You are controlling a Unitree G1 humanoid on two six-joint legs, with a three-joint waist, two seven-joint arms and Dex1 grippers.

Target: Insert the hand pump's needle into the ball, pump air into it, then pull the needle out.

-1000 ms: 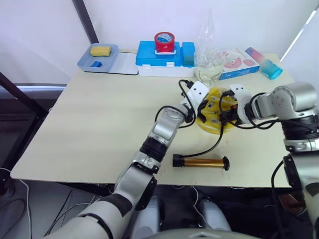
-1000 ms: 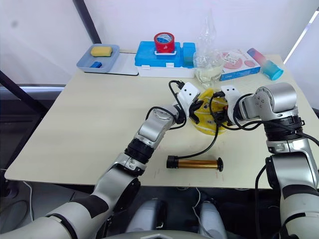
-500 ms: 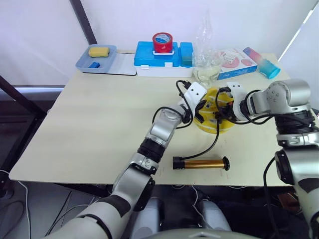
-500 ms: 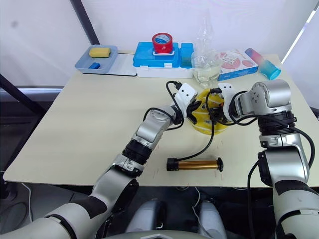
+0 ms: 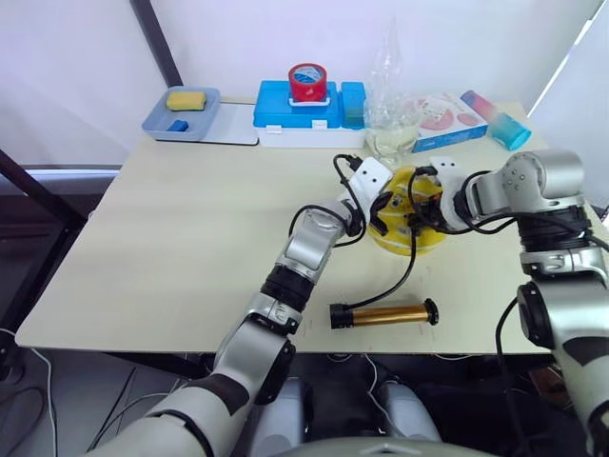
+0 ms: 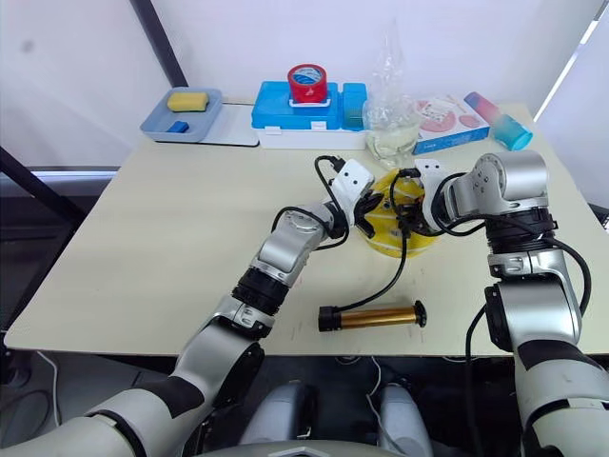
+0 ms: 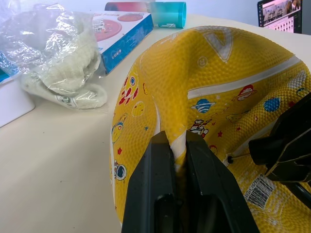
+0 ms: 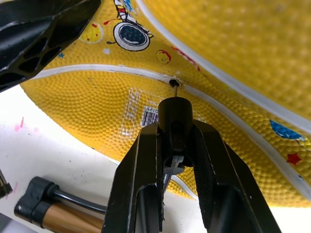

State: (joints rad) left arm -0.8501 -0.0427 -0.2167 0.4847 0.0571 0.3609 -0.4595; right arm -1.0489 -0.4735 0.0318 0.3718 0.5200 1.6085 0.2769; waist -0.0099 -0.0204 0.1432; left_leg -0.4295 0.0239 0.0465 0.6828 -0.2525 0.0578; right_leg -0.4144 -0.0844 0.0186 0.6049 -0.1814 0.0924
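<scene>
- The ball [image 5: 411,221], yellow and caved in, sits on the table [image 5: 190,238] right of the middle, just in front of a crumpled clear plastic bag [image 5: 390,124].
- The left arm reaches forward across the table with the elbow bent; its left gripper [image 7: 177,141] has the fingers drawn narrow, pinching a raised fold of the ball's skin on the ball's left side.
- The right arm comes in from the right side, forearm bent inward across the table; the right gripper [image 8: 176,127] is clamped on the black nozzle at the end of the hose [image 5: 404,271].
- The thin needle [image 8: 174,86] at the nozzle's tip meets the ball's valve hole on a white seam line, just beside a clear barcode sticker [image 8: 141,114].
- The hand pump [image 5: 383,313] lies flat near the table's front edge, in front of the ball and apart from it, with its hose curving up to the right gripper.
</scene>
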